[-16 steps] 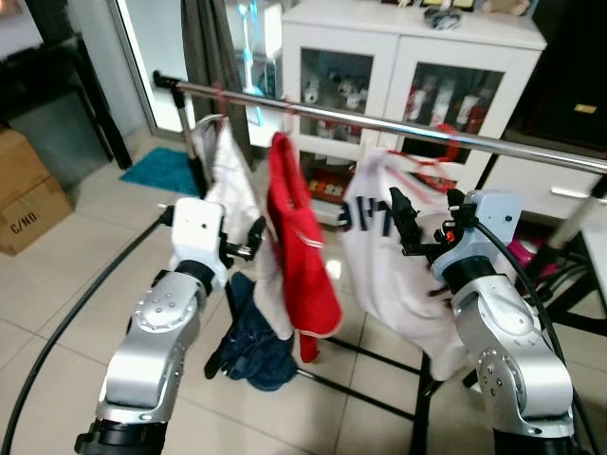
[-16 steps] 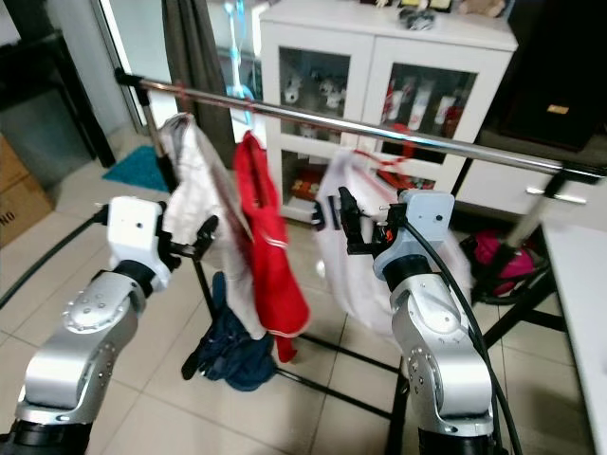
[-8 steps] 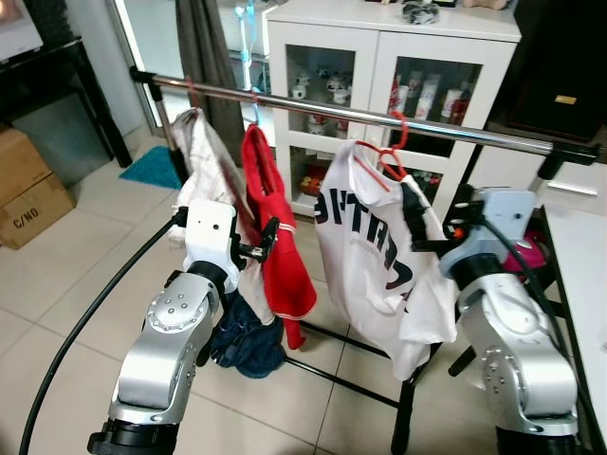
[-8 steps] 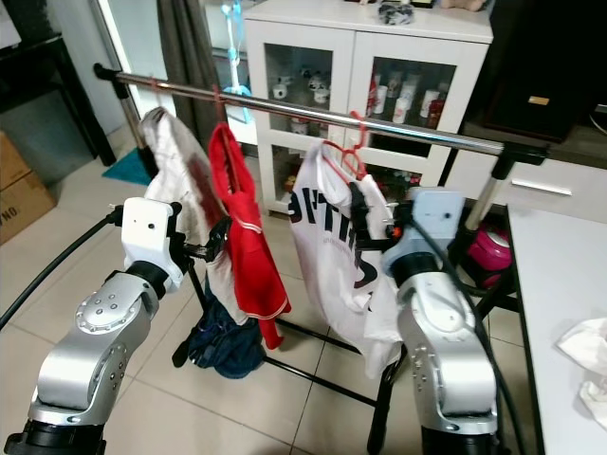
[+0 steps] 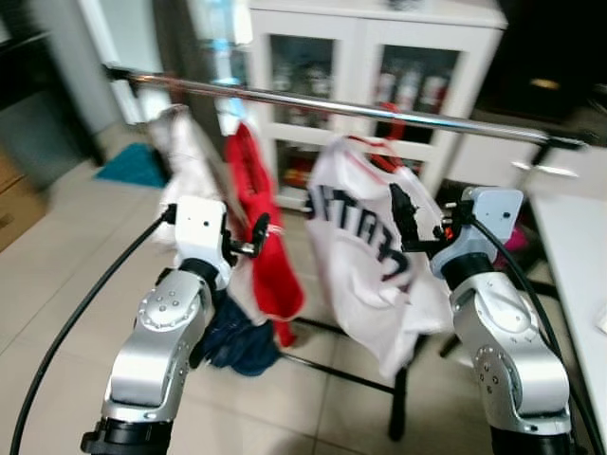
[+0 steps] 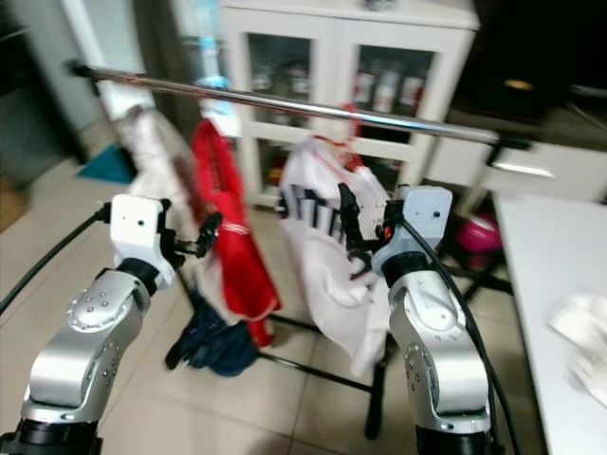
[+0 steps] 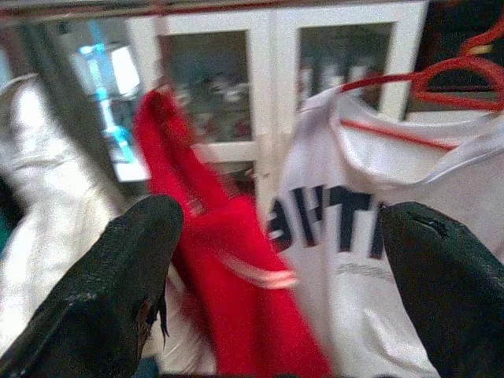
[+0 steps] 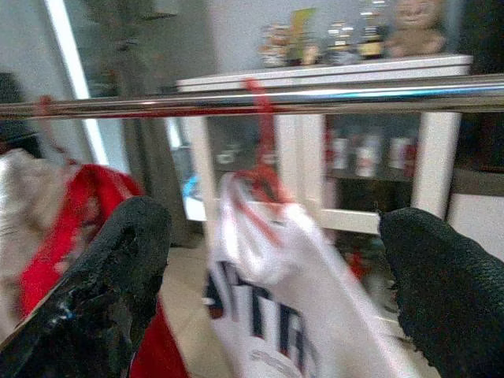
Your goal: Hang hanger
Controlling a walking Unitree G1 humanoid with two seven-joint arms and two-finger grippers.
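Left eye view, slightly blurred: a silver clothes rail runs across the room in front of a white glass-door cabinet. A red hanger hooks over the rail and carries a white jersey with dark lettering. Beside it hang a red garment and, further along, a white garment. A dark blue cloth lies on the tiled floor beneath. The left gripper is raised near the red garment. The right gripper is raised just in front of the jersey, touching nothing.

Right eye view: the same rack, plus the corner of a pale surface on the robot's right with a crumpled white item on it.

Left wrist view: the left gripper's two black fingers stand wide apart and empty. Between them show the red garment and the jersey, whose red hanger shoulder and neckline trim are clear here.

Right wrist view: the right gripper's fingers are also spread wide, holding nothing. This view shows the hanger's hook seated over the rail, and small figurines on the cabinet top.
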